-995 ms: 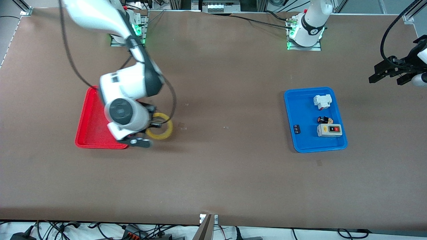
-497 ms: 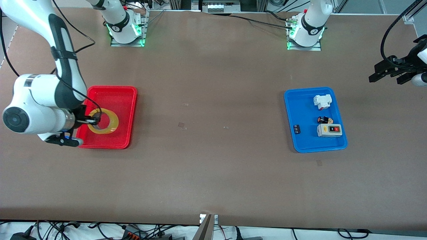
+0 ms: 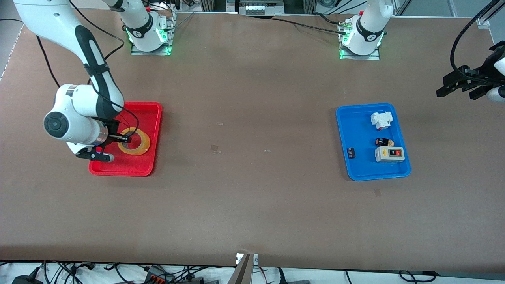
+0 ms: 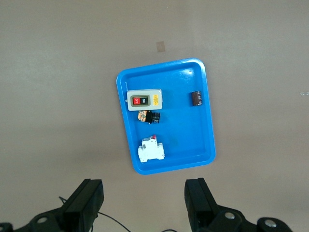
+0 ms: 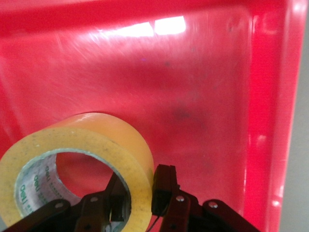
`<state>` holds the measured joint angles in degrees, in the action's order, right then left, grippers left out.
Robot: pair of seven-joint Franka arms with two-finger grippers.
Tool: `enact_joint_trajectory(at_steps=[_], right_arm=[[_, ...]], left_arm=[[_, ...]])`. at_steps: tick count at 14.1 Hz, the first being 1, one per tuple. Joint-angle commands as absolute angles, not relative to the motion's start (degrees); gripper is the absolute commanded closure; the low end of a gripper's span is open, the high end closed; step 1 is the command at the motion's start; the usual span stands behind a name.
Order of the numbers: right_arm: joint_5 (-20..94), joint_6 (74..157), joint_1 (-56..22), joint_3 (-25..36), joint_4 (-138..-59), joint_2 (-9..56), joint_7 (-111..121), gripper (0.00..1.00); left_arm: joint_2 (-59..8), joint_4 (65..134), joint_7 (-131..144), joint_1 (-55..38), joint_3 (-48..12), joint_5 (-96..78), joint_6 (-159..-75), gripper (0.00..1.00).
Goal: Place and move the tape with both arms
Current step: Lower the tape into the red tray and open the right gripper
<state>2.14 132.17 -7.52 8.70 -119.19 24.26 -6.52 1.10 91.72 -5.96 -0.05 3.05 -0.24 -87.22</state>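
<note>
The yellow tape is inside the red tray, at the right arm's end of the table. My right gripper is shut on the ring's wall, with one finger inside the hole and one outside. In the right wrist view the tape fills the lower corner, clamped between the right gripper's black fingers, low over the red tray's floor. I cannot tell whether the tape touches the floor. My left gripper waits open and empty in the air over the left arm's end of the table.
A blue tray lies toward the left arm's end. It holds a white breaker, a grey switch box, a small black button and a small dark part. The left wrist view shows this blue tray.
My right arm first carried the tape from the table beside the red tray to over the tray. It then shifted the tape a little toward the table's middle. The left arm has not moved.
</note>
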Motion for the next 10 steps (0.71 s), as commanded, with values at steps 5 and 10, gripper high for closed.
enact_joint_trajectory(at_steps=[5, 10], right_arm=[[1.32, 135.17, -6.42, 9.23, -125.06, 18.46, -6.33, 0.99], [1.32, 137.29, -4.93, 9.23, -125.95, 21.0, -3.8, 0.63]], left_arm=[[1.49, 91.49, -6.24, -0.09, 2.81, 0.53, -86.31, 0.0], [1.49, 91.58, -6.24, -0.09, 2.72, 0.53, -86.31, 0.0]])
